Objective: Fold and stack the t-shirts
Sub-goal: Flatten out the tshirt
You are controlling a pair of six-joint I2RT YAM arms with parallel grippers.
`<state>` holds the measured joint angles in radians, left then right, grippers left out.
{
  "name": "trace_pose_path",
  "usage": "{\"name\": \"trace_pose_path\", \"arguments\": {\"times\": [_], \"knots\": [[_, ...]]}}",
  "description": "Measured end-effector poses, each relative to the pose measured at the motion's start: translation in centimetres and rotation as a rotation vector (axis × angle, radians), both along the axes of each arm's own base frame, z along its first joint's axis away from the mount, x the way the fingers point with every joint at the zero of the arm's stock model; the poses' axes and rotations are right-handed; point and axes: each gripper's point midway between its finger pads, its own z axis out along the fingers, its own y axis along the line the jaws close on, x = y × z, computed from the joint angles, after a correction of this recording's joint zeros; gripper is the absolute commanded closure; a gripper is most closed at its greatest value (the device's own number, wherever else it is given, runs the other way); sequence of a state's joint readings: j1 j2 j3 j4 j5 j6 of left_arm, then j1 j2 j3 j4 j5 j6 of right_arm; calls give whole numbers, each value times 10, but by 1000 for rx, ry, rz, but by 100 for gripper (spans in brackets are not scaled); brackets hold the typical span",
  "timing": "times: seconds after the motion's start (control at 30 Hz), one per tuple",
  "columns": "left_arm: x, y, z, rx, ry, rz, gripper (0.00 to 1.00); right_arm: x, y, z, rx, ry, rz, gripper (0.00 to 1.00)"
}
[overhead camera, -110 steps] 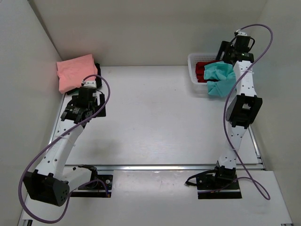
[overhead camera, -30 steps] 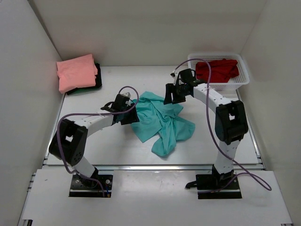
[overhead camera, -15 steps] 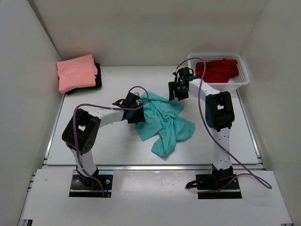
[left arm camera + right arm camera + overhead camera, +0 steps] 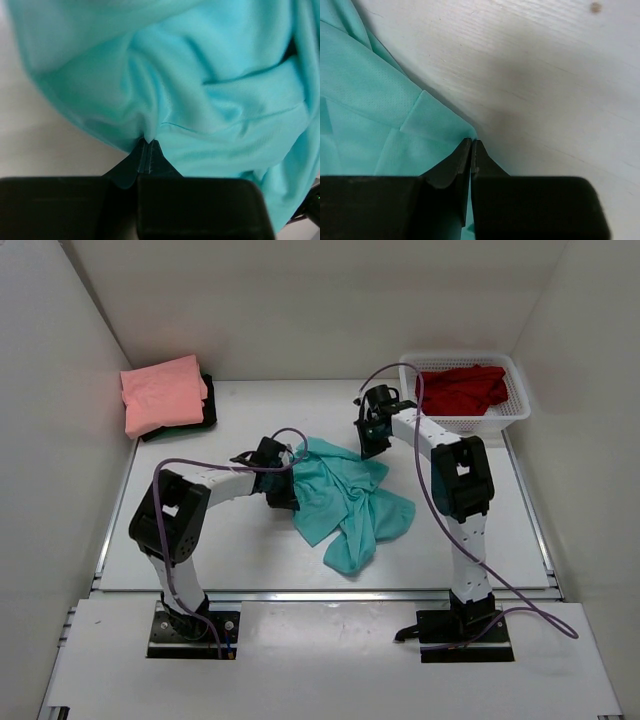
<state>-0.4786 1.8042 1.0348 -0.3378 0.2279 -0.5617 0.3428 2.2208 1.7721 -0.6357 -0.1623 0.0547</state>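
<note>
L gripper (image 4: 149,142) shut, edge of teal t-shirt (image 4: 200,90) pinched | R gripper (image 4: 471,142) shut on far corner of same | shirt left crumpled at middle of table (image 4: 200,550) | step: grasp for spreading; next: edges to be lifted & pulled apart flat | vs earliest frame: shirt was hung at basket (image 4: 515,412), L arm was parked by pink shirt (image 4: 160,395)

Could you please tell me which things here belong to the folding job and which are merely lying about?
Belonging to the job:
teal t-shirt, pinched by the left gripper and right gripper
salmon pink t-shirt
very dark t-shirt beneath it
red t-shirt

Lying about:
white mesh basket, holding the red t-shirt
</note>
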Motion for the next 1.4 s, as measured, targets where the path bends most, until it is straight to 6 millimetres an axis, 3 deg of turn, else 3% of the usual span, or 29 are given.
{"name": "trace_pose_path", "arguments": {"times": [0.1,0.17,0.27,0.3,0.4,0.47,0.53,0.63,0.77,0.8,0.93,1.0,1.07,1.13,1.2,1.3,1.37,1.4], "knots": [[-14,18,8,32,14,8,100,6,-11,30,-21,-52,-19,100],[-18,27,26,41,-12,6,100,12,-24,67,-24,-127,-43,100],[-9,34,74,21,-117,0,100,15,-52,146,-23,-291,-99,100],[-2,34,99,5,-176,-4,100,12,-62,176,-24,-356,-114,100],[9,33,158,-34,-311,-10,100,-10,-94,273,-28,-590,-176,100],[9,29,197,-61,-391,-31,100,-44,-114,338,-28,-763,-215,100],[6,25,232,-91,-463,-49,100,-82,-131,391,-28,-914,-251,100],[-8,25,273,-136,-539,-75,100,-123,-156,450,-24,-1090,-320,100],[-33,31,313,-190,-607,-97,100,-161,-220,519,-73,-1278,-504,100],[-46,30,339,-242,-652,-115,100,-169,-231,551,-73,-1359,-541,100],[-60,31,367,-312,-689,-105,100,-153,-204,593,2,-1449,-490,100],[-62,36,375,-339,-696,-75,100,-134,-181,600,48,-1465,-440,100],[-62,42,381,-364,-704,-34,100,-103,-157,590,86,-1436,-388,100],[-60,48,382,-378,-715,7,100,-71,-138,574,109,-1394,-351,100],[-55,58,370,-370,-710,60,100,-28,-118,546,124,-1331,-316,100],[-39,85,323,-294,-657,204,100,56,-76,476,142,-1192,-242,100],[-28,109,278,-213,-593,313,100,111,-46,421,159,-1114,-193,100],[-24,120,254,-171,-554,362,100,135,-29,390,172,-1071,-170,84]]}}
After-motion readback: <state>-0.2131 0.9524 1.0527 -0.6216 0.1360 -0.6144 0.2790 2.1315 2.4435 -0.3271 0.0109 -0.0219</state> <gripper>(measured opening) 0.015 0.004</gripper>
